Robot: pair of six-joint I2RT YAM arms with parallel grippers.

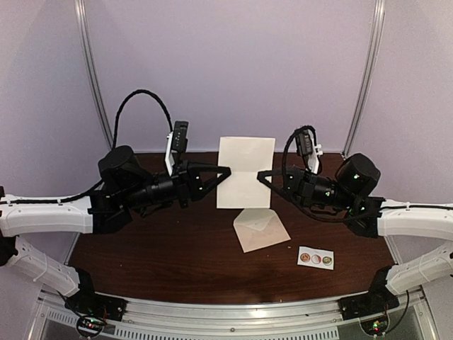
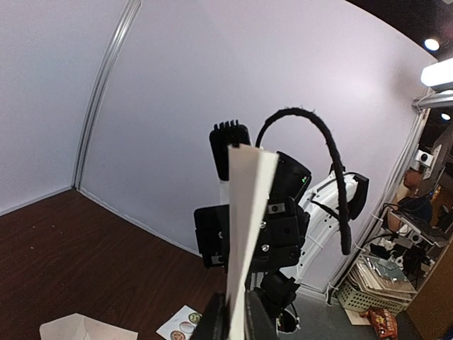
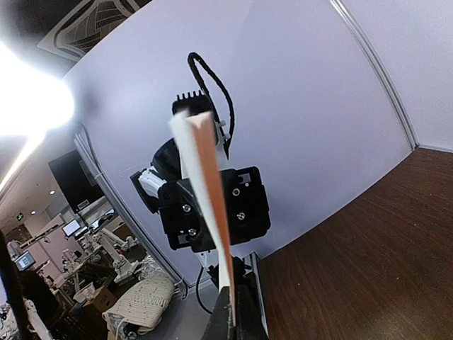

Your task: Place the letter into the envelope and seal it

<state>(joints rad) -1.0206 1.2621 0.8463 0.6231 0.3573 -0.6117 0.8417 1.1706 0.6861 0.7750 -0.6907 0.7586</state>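
The letter (image 1: 245, 172), a cream sheet with a crease across its middle, stands upright in the air above the table's far half. My left gripper (image 1: 228, 171) is just opening at its left edge and my right gripper (image 1: 260, 174) is shut on its right edge. In the left wrist view the letter (image 2: 248, 227) shows edge-on, rising from my slightly open left gripper (image 2: 237, 322). The right wrist view also has the letter (image 3: 209, 191) edge-on, pinched in my right gripper (image 3: 233, 319). The envelope (image 1: 260, 229) lies flat on the table below, flap open, and a corner of the envelope (image 2: 78, 329) shows in the left wrist view.
A small white strip with three round stickers (image 1: 316, 258) lies on the dark wooden table (image 1: 156, 262) to the right of the envelope. Pale walls with metal rails (image 1: 95, 78) stand close behind.
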